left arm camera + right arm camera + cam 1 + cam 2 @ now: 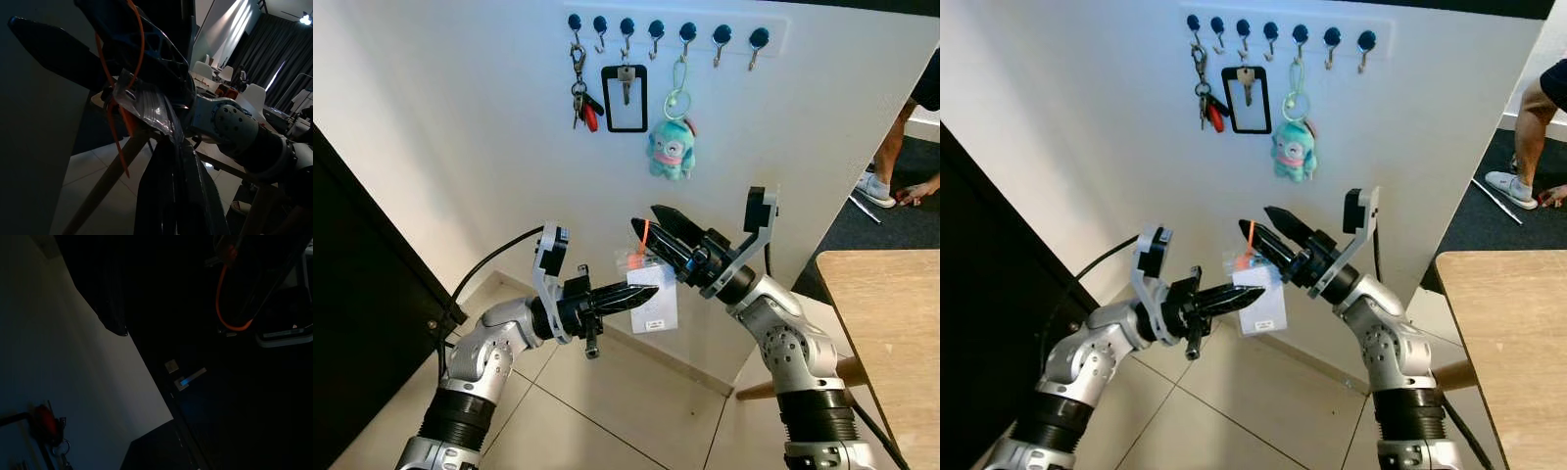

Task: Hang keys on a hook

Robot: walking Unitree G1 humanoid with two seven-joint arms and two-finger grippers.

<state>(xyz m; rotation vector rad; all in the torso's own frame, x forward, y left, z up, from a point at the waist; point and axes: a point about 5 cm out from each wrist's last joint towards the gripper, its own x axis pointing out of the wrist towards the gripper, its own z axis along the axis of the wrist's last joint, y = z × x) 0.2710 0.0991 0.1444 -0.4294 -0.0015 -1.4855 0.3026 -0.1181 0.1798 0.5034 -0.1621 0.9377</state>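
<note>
A plain white wall [460,117] takes up most of the head views, with a white strip of dark-knobbed metal hooks [677,35] along the top centre of the frame. From the hooks hang a bunch of keys with a red fob [581,98], a single key inside a black rectangular frame [625,96] and a teal plush toy on a pale green ring [671,145]; the right-hand hooks are bare. Pale floor tiles [607,411] fill the bottom centre, a dark panel [352,323] runs down the left edge, a light wooden table [891,333] sits at lower right, and a person's leg and shoe [886,166] show at the right edge.

At mid-frame both arms meet below the hooks. The right gripper [658,235] points up and to the left, its black fingers a little apart, with an orange cable-tie loop [644,235] at the fingertips. Below the loop hangs a small clear plastic bag with a white label [651,294], long axis near vertical, well under the hooks. The left gripper [631,295] points right, fingers closed narrowly on the bag's edge. What the bag contains cannot be made out.
</note>
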